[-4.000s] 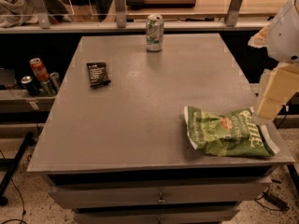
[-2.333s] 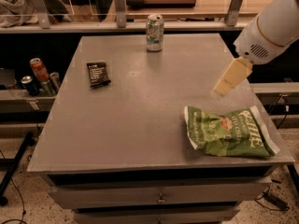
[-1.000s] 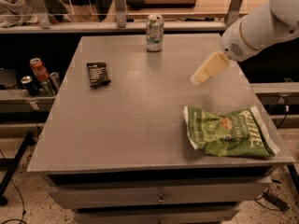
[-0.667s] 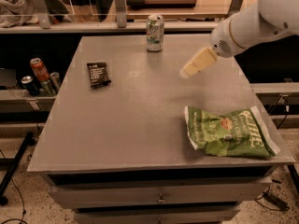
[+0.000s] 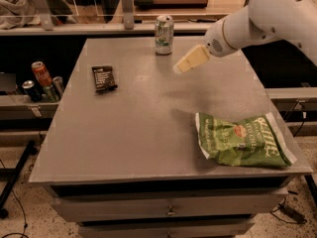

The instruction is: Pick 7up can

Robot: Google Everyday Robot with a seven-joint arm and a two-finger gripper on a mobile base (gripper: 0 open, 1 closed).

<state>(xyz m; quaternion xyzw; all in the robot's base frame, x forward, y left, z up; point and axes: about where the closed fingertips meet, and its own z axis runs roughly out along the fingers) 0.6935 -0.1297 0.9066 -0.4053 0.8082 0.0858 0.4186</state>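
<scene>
7up can on table: likely light, thin-walled, slick; grasp mid-body. Tool nearby, seemingly empty; opening cannot be told.

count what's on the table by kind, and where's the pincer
cans: 1, the 7up can
dark packet: 1
chip bag: 1
total: 3 on the table
pincer: over the table, just right of the can, not touching

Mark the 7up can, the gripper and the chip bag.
7up can (image 5: pixel 164 35), camera view, middle of its label.
gripper (image 5: pixel 179 68), camera view, its tip, hovering right of the can.
chip bag (image 5: pixel 242 143), camera view, bag's centre.
</scene>
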